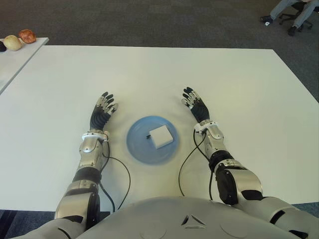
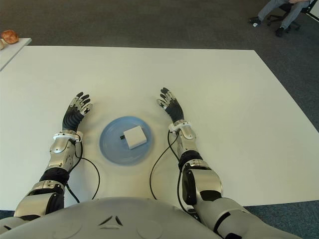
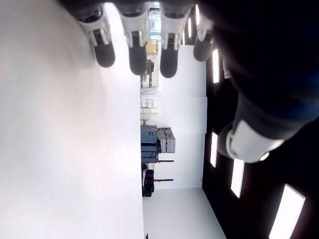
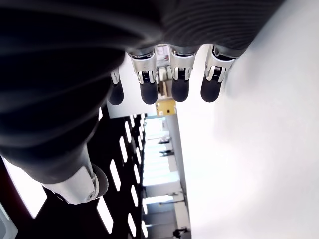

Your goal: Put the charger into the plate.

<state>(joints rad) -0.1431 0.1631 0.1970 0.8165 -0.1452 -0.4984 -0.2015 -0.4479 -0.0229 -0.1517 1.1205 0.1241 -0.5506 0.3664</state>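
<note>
A white square charger (image 1: 160, 136) with a short dark plug lies inside the round blue plate (image 1: 137, 145), slightly right of its middle, on the white table (image 1: 149, 74). My left hand (image 1: 102, 110) shows left of the plate with fingers stretched out and holding nothing. My right hand (image 1: 194, 103) shows to the right of the plate, fingers also extended and empty. In both wrist views the fingertips (image 3: 132, 55) (image 4: 178, 87) point straight out with nothing between them.
A second white table (image 1: 15, 57) at the far left carries round objects (image 1: 20, 39), one reddish and one pale. A person's legs and an office chair (image 1: 294, 12) show at the far right on the grey carpet. Black cables (image 1: 117, 177) run along both forearms.
</note>
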